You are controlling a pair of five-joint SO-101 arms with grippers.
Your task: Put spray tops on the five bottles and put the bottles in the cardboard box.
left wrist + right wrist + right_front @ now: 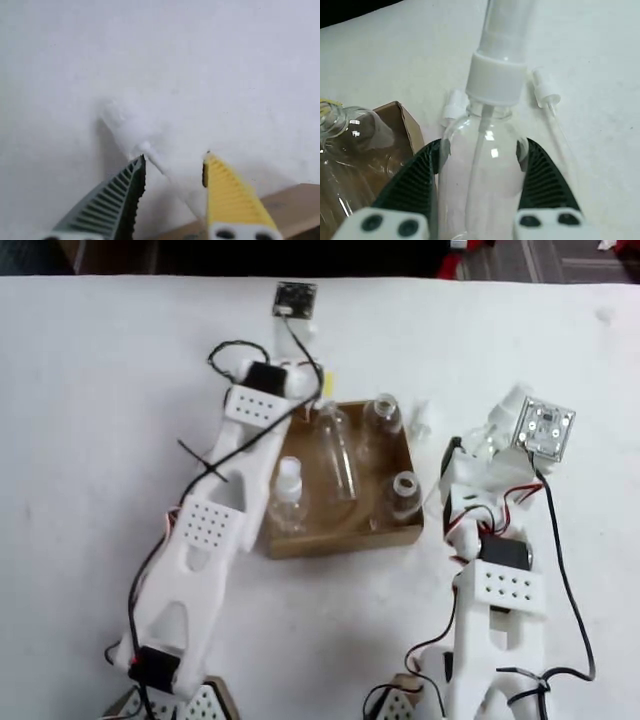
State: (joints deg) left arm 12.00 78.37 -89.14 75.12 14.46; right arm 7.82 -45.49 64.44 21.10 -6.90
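Note:
My right gripper (484, 150) is shut on a clear bottle (480, 165) that carries a white spray top (497, 75); in the high view it holds this bottle (497, 430) to the right of the cardboard box (345, 540). My left gripper (174, 159) is open just above the table behind the box's back left corner, with a loose white spray top (125, 125) lying just beyond its grey and yellow fingertips. Inside the box are several clear bottles: one capped (288, 490), one lying down (335, 445), two upright without tops (382, 415) (405, 490).
Two more loose spray tops (545, 92) (452, 105) lie on the white table beyond the held bottle, one of them beside the box's back right corner (420, 420). The left arm (215, 520) stretches along the box's left side. A box edge (290, 200) shows near the yellow finger.

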